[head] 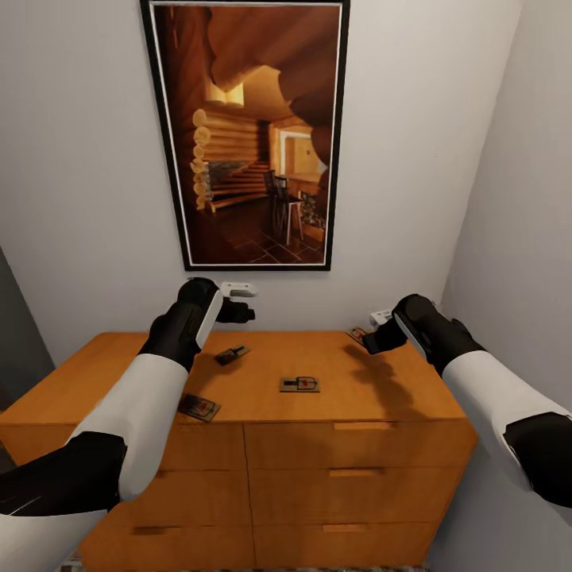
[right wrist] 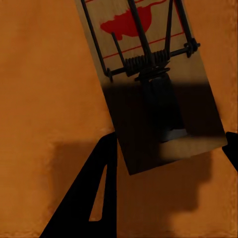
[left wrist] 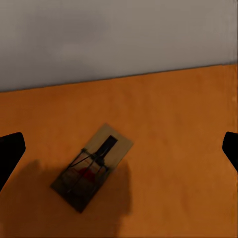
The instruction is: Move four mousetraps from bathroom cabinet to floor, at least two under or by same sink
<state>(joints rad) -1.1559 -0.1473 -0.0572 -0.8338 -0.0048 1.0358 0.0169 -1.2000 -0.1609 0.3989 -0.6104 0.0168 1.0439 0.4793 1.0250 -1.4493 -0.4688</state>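
Observation:
Three mousetraps lie on the flat top of the orange-brown cabinet [head: 349,397]. One mousetrap [head: 232,354] sits just below my left gripper [head: 241,311], which hovers open above it; the left wrist view shows this trap [left wrist: 91,167] between the spread fingertips [left wrist: 11,152]. Another mousetrap [head: 299,384] rests mid-top, and a third mousetrap [head: 199,407] is at the front edge beside my left forearm. At the back right, my right gripper [head: 372,340] holds the near end of the fourth mousetrap [head: 357,334]. Its fingers [right wrist: 101,193] press both long edges of that trap [right wrist: 148,84].
A tall framed picture [head: 248,135] hangs on the wall behind the cabinet. The white piece at my left gripper is part of it, and a side wall [head: 516,199] stands close on the right. The cabinet front has drawers with bar handles [head: 353,426].

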